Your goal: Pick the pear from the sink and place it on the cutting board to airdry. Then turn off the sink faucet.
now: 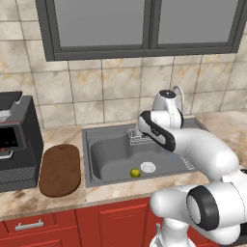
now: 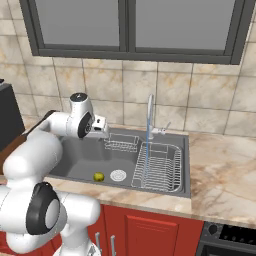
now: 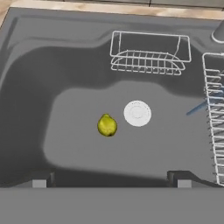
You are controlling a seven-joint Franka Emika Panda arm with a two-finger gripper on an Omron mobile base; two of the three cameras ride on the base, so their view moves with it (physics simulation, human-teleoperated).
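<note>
Hovering high over the sink (image 3: 26,65), the jaws stand apart and empty; the pear (image 3: 107,125) lies below on the basin floor, just beside the drain (image 3: 137,113), stem end pointing away.

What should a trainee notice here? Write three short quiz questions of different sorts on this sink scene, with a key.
1. True or false: the pear lies on the cutting board.
2. Multiple choice: which thing lies closest to the pear? A) the drain B) the wire basket C) the drying rack
3. Fill in: the faucet is running; its blue stream falls onto the ____.

Key:
1. False; it lies on the floor of the sink, beside the drain.
2. A
3. drying rack

The hand hangs open above the sink, holding nothing.
</note>
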